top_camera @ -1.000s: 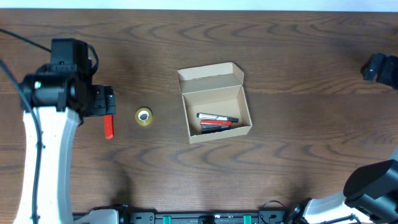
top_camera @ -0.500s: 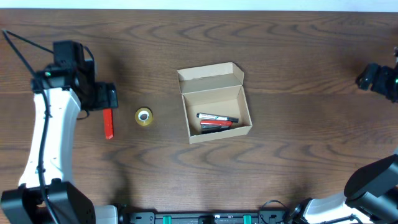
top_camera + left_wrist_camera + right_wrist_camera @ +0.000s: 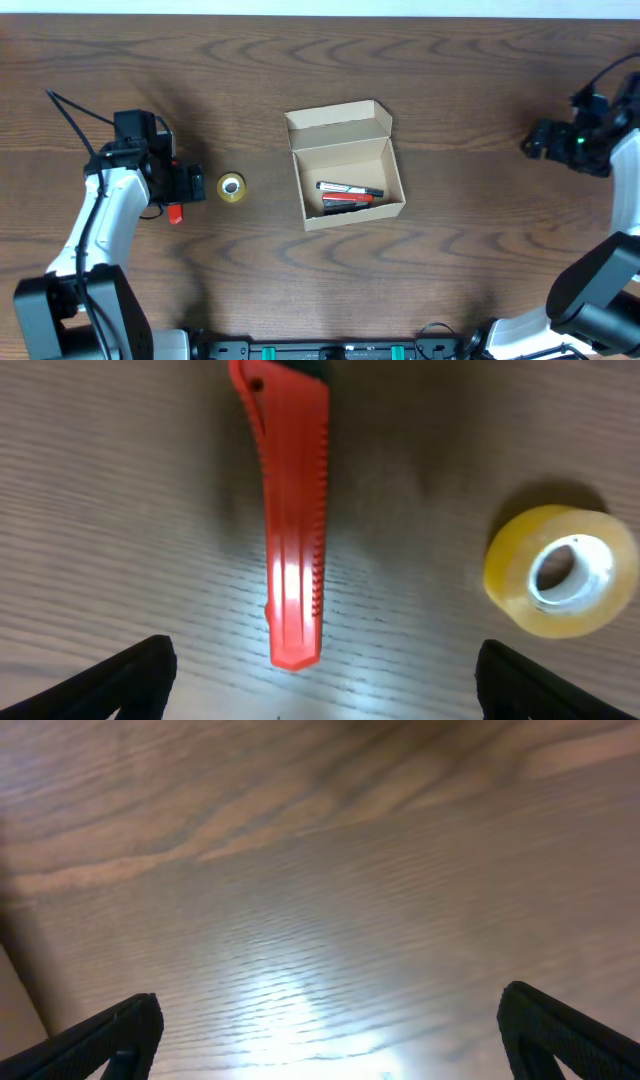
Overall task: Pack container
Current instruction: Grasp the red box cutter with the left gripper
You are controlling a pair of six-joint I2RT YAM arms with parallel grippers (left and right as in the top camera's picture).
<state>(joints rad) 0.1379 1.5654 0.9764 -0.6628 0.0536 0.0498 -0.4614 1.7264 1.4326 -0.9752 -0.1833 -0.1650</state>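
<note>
The tan cardboard container point(image 3: 350, 172) stands open at the table's middle, lid flap back, with markers point(image 3: 348, 194) inside. A red utility knife point(image 3: 175, 211) lies left of it; it also shows in the left wrist view point(image 3: 292, 520). A yellow tape roll point(image 3: 231, 187) lies between knife and box, and appears in the left wrist view point(image 3: 560, 570) too. My left gripper point(image 3: 320, 680) is open, hovering right over the knife's near end with nothing held. My right gripper point(image 3: 335, 1035) is open over bare wood at the far right.
The dark wood table point(image 3: 480, 240) spreads around the box. The left arm point(image 3: 95, 230) reaches from the front left, the right arm point(image 3: 610, 240) from the front right. A tan edge point(image 3: 15, 1000) shows at the right wrist view's left side.
The left gripper has moved right and toward the front, now covering most of the knife. The right gripper has moved left into the table area.
</note>
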